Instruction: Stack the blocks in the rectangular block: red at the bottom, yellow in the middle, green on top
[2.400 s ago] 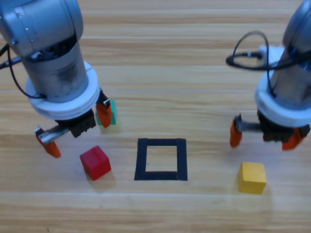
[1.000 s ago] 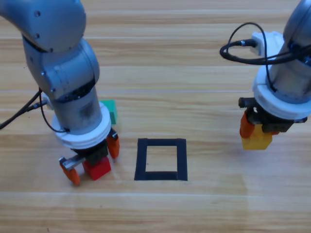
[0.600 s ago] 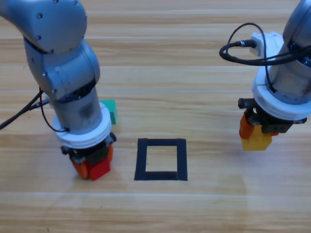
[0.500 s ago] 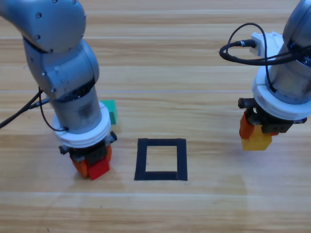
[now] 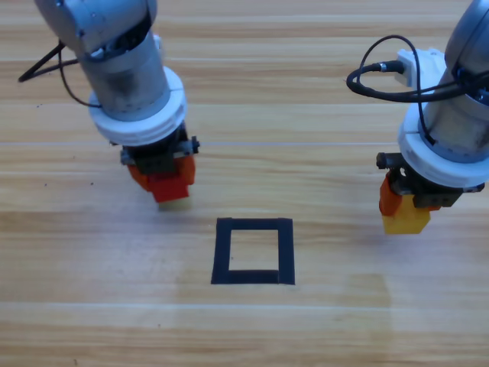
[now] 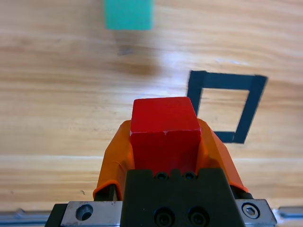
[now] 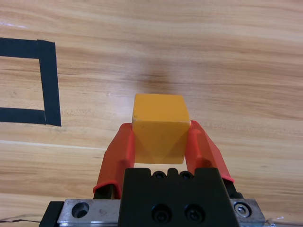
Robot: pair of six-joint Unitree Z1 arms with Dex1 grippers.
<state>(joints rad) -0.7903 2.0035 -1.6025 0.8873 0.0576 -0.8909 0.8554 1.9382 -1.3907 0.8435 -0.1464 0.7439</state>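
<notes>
— Inside the left gripper [image 5: 163, 177], what is there?

— The red cube [image 6: 164, 133], pinched between both orange jaws and lifted off the wooden table [image 5: 306, 92]. In the high view it hangs up and to the left of the black tape outline [image 5: 254, 251], apart from it.

— And from the left wrist?

— The red cube fills the gap between the jaws. Past it the outline lies on the wood, off to the right, with bare wood inside. The green cube [image 6: 129, 14] sits on the table at the top edge of that view, well apart from the outline.

— Does the green cube show from above?

— No, the left arm covers that spot.

— Where is the yellow one?

— The yellow cube [image 7: 159, 127] is clamped in the right gripper [image 5: 406, 212], jaws pressed to its two sides. In the high view it is to the right of the outline, well apart from it, and seems held above the table. The right wrist view shows the outline's corner at the left edge.
</notes>
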